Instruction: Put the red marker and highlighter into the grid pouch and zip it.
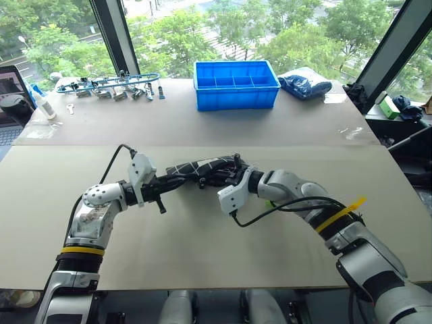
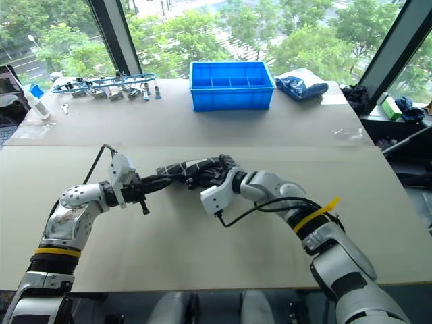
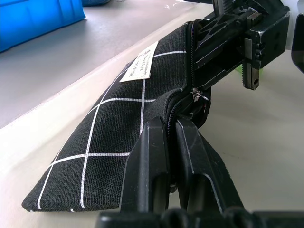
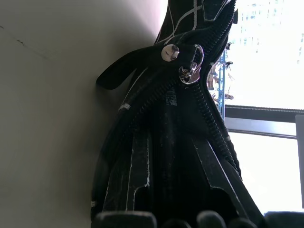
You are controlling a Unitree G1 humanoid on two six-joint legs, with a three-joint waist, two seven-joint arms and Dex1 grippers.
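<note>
Your left gripper (image 3: pixel 172 142) is clamped on the pouch (image 3: pixel 114 142) edge by the zipper. Your right gripper (image 4: pixel 171 142) sits part-open, its 2 fingers inside the pouch mouth.

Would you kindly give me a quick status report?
Left gripper shut on grid pouch edge. Right gripper at its open mouth. Zipper unzipped.

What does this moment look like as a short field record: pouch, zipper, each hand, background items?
pouch: black fabric grid pouch lifted off the beige table
zipper: partly open, silver slider partway along
left hand: shut on the pouch's end
right hand: at the pouch's open end, fingers in the mouth
highlighter: a bit of light green under the right wrist
background: blue plastic bin at the far edge
</note>
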